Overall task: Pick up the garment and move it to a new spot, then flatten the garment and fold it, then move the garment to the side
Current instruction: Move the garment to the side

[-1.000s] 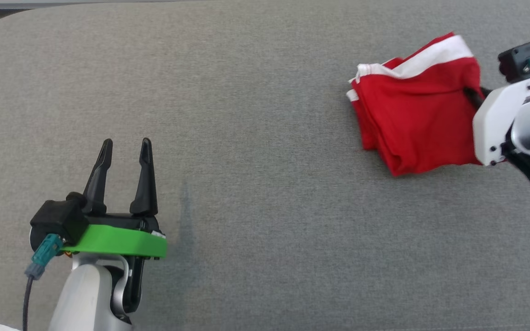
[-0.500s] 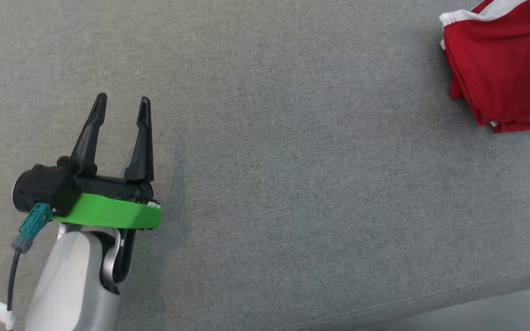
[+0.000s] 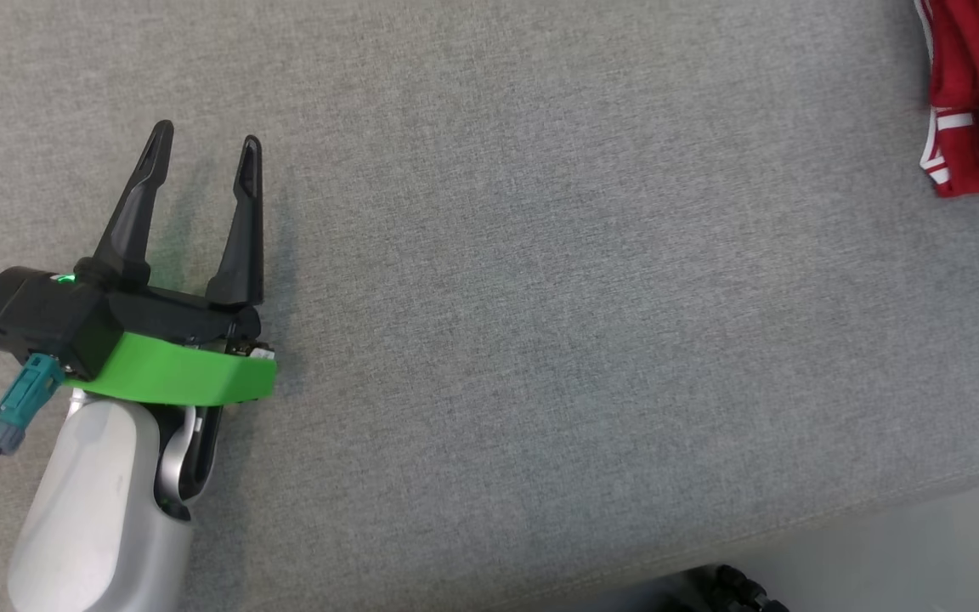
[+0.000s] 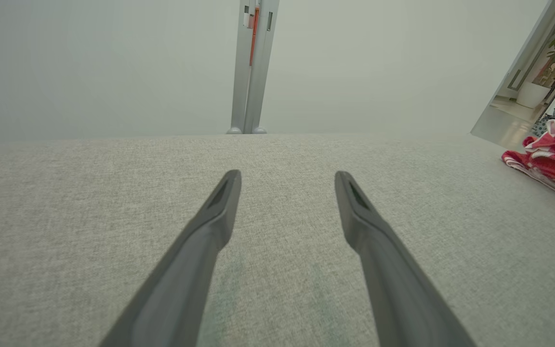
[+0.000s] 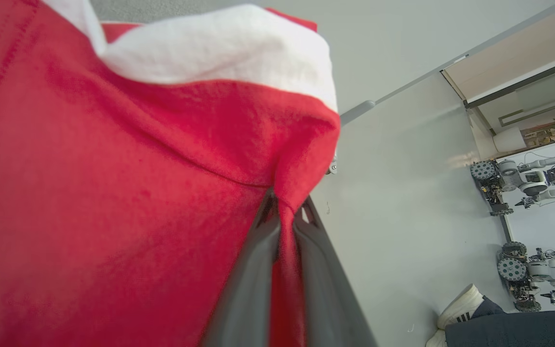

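The garment (image 3: 978,93) is red with white trim and sits bunched at the top right edge of the head view, on the grey cushion (image 3: 540,297). In the left wrist view the garment (image 4: 554,161) lies at the far right. My right gripper (image 5: 284,207) is shut on a pinched fold of the garment (image 5: 113,193), which hangs across the left of the right wrist view. My left gripper (image 3: 205,149) hovers low over the cushion at the left, open and holding nothing; its fingers (image 4: 219,202) stand wide apart.
The cushion's front edge (image 3: 838,510) runs across the lower right, with pale floor beyond. A grey post (image 4: 253,62) rises behind the cushion. A person's shoe and dark trouser leg (image 5: 470,318) stand on the floor, with other wheeled robots (image 5: 523,178) farther off.
The head camera has swung, so the garment has slid to the view's top right corner and the right arm has left the view. The left gripper stays open.
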